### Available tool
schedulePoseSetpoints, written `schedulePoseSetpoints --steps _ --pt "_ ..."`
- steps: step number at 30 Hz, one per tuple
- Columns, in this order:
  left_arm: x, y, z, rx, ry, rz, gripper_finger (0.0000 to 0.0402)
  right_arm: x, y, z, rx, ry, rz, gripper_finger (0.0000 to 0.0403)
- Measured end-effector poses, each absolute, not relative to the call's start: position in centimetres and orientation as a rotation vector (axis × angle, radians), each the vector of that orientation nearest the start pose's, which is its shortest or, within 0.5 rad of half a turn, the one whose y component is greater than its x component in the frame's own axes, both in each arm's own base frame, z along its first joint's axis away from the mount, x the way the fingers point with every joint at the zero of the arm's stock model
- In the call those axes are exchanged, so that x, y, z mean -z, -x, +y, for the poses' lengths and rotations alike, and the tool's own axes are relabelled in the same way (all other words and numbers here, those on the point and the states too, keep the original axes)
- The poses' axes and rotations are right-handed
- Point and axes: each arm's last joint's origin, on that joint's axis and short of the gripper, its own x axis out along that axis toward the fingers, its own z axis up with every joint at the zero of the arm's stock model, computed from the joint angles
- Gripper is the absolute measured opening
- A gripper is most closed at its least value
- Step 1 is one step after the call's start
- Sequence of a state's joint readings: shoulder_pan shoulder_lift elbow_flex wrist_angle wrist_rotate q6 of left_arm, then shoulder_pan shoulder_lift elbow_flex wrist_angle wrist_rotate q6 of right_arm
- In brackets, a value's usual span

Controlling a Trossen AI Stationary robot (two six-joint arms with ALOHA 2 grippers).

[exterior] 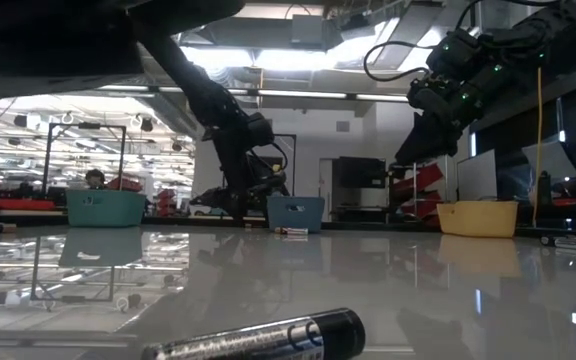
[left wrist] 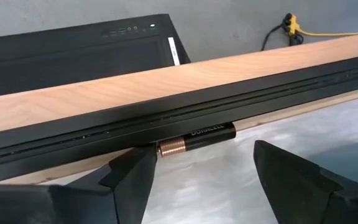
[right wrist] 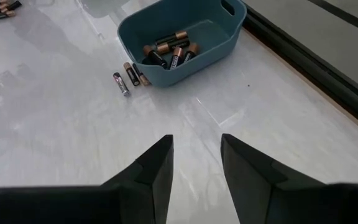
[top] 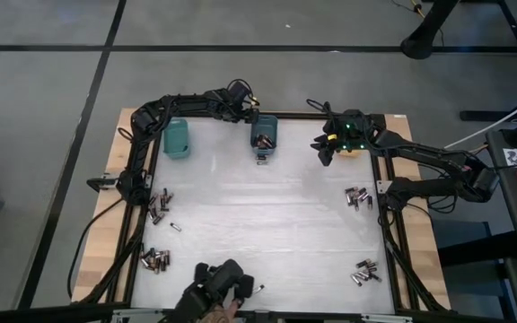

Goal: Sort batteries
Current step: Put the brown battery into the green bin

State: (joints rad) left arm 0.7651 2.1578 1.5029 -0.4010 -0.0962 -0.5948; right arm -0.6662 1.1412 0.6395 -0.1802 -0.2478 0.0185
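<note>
While the left claw gapes wide, a battery lies just beyond its fingertips.

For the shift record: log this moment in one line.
left gripper: open, by battery at far rail | right gripper: open, empty | blue bin: holds batteries

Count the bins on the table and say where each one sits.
3, all along the far edge: a teal bin at the left, a blue bin in the middle, a yellow bin at the right, mostly hidden under the right gripper.
</note>
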Motion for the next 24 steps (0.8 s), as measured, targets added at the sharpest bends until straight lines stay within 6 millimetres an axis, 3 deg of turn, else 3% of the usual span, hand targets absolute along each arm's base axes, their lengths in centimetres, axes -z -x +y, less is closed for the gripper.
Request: schedulePoseSetpoints --steps 15,24 --pt "-13.7 -31.7 31.1 -1.161 0.808 0.788 0.0206 -21.9 -19.0 -12.9 0.371 -0.304 0.605 0.0136" --pt "-13.7 -32.2 30.5 -1.163 0.816 0.778 0.0198 -22.2 -19.7 -12.1 0.328 -0.273 0.576 0.0136"
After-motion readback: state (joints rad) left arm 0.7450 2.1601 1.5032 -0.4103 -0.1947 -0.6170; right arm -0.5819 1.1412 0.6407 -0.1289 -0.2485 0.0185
